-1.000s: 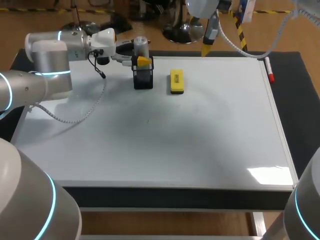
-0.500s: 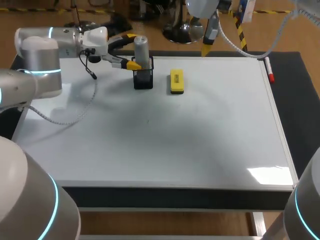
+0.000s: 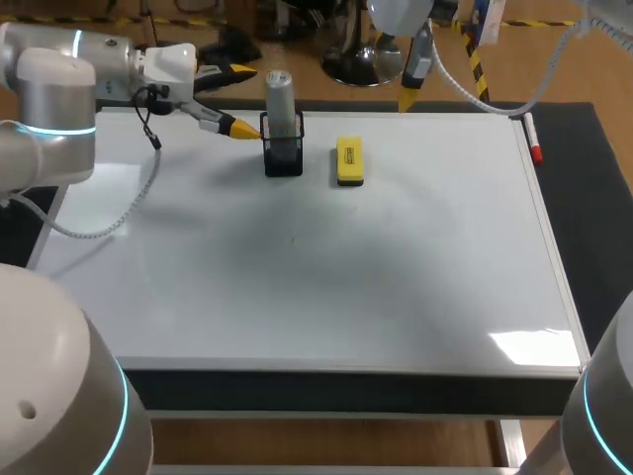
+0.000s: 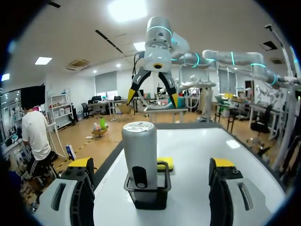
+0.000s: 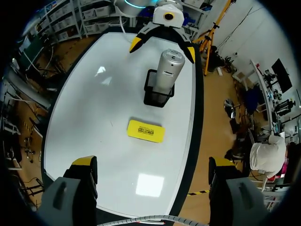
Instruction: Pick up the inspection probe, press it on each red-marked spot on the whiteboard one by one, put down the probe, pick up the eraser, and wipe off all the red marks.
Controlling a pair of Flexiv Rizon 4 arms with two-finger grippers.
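Inspection probe (image 3: 280,99), a grey cylinder, stands upright in a black mesh holder (image 3: 283,154) near the far edge of the whiteboard (image 3: 396,267), which covers most of the bench (image 3: 596,208). In the head view, the yellow eraser (image 3: 349,160) lies flat just right of the holder, apart from it. The left end effector (image 3: 241,100) hangs just left of the holder with its yellow-tipped fingers spread, touching neither holder nor probe. A red marker (image 3: 534,146) lies well to the right of the holder, along the board's edge. In the left wrist view, the left end effector (image 4: 151,165) is spread wide, with the probe (image 4: 139,153) and the holder (image 4: 146,190) straight ahead of it, centred on the gap and ungripped. The eraser (image 4: 165,163) peeks out from behind the holder. Above and beyond the holder, the right end effector (image 4: 153,97) hangs with its fingers splayed. In the right wrist view, the right end effector (image 5: 153,164) is spread and holds nothing, high over the board. The eraser (image 5: 146,130) lies on the near side of the holder (image 5: 157,95). The probe (image 5: 168,69) rises from the holder, and the left end effector (image 5: 162,46) gapes just beyond it.
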